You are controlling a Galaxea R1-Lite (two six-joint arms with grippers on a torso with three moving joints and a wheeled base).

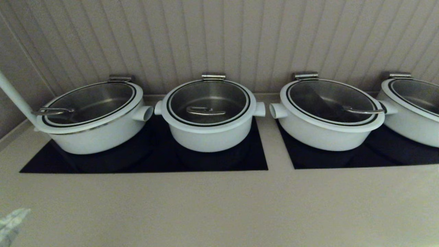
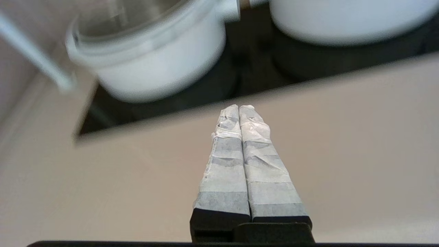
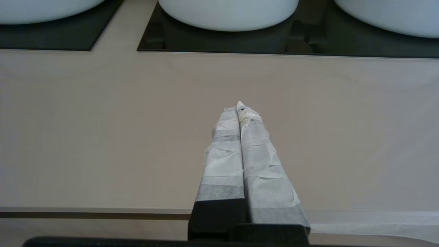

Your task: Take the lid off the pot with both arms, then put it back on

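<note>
The pot [image 1: 209, 137] is the second from the left, white with a short stub on each side, on a black cooktop panel. The lid [image 1: 208, 97] lies flat on it, with its steel-bar handle [image 1: 205, 111] at the centre. My left gripper [image 2: 239, 107] is shut and empty, low over the beige counter in front of the leftmost pot. Its wrapped fingers [image 1: 12, 221] show at the bottom-left corner of the head view. My right gripper [image 3: 238, 108] is shut and empty over the counter near its front edge. It is out of the head view. Both grippers are well short of the pot.
Three white pots with like lids stand beside it: one left [image 1: 92, 130], two right [image 1: 325, 130] [image 1: 411, 113]. Two black cooktop panels [image 1: 260, 161] [image 1: 394, 151] are set in the beige counter [image 1: 219, 206]. A white rod [image 1: 13, 96] leans at far left. A ribbed wall stands behind.
</note>
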